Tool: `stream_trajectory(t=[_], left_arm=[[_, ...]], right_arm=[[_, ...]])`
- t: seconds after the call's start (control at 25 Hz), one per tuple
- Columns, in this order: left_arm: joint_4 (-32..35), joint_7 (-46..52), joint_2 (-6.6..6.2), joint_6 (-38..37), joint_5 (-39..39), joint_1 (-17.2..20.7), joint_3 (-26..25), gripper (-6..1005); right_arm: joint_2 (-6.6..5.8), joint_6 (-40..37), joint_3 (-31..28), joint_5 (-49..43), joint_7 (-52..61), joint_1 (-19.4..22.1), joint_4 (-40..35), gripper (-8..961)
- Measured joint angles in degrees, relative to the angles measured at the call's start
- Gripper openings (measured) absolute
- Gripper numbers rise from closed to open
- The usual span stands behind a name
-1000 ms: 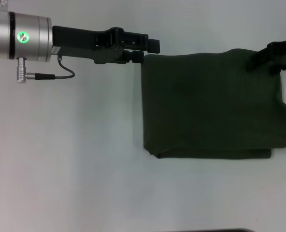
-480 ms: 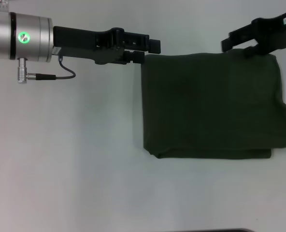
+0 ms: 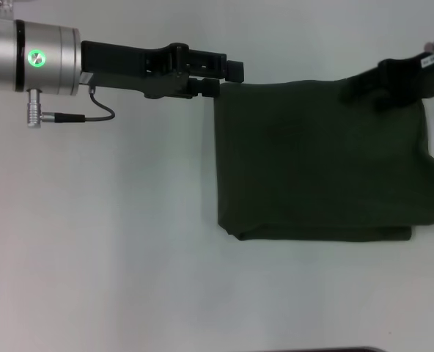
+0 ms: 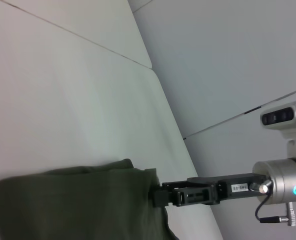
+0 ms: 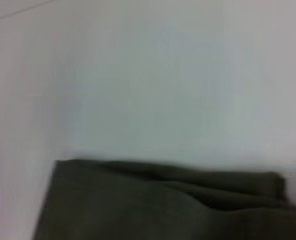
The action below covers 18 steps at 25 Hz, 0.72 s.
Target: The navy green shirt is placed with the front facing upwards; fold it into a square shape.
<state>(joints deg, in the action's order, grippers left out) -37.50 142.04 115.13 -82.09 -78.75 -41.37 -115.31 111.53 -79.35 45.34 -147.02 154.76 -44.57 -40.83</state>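
The navy green shirt (image 3: 320,161) lies folded into a flat, roughly square block right of centre on the table, showing plain green only. My left gripper (image 3: 228,79) reaches in from the left and sits at the shirt's far left corner, touching its edge. My right gripper (image 3: 358,89) comes in from the right and rests over the shirt's far edge, toward the right corner. In the left wrist view the right gripper (image 4: 160,196) meets the shirt (image 4: 73,205) at its edge. The right wrist view shows mostly bare table, with the shirt's folded edge along the bottom.
The white table (image 3: 92,242) stretches bare to the left of and in front of the shirt. The shirt's right side runs to the picture's edge. A dark strip marks the table's near edge at the bottom.
The right gripper left the shirt's far right corner, moved up and leftward, then came back down onto the far edge. The left arm and the shirt have stayed still.
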Motion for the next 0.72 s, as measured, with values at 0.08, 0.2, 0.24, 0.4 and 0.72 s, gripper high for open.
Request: stream_trajectory(t=[0.08,0.2,0.24,0.4,0.72], left_arm=[[0.1,-0.01,0.01,0.02,0.0,0.14,0.0,647],[0.14,-0.01,0.04,0.2,0.06,0.23,0.06,647],[0.15,-0.01,0.11,0.22,0.42,0.21,0.34,648],[0.91,2.87,0.18,0.4,7.35,-1.57,0.97,648],[4.77,9.61,2.44,3.31,16.37,-4.24,0.94,649]], right_arm=[[0.15,0.7,-0.11,-1.58,0.28,0.19,0.01,823],[0.17,0.7,-0.25,-2.36,0.51,0.23,-0.35,823],[0.1,0.14,-0.29,-2.2,0.53,0.19,-0.71,823],[-0.71,-4.14,-0.74,-0.46,0.55,-0.53,-2.77,823],[-3.28,-11.08,-2.8,2.54,0.55,-2.03,-3.9,823]])
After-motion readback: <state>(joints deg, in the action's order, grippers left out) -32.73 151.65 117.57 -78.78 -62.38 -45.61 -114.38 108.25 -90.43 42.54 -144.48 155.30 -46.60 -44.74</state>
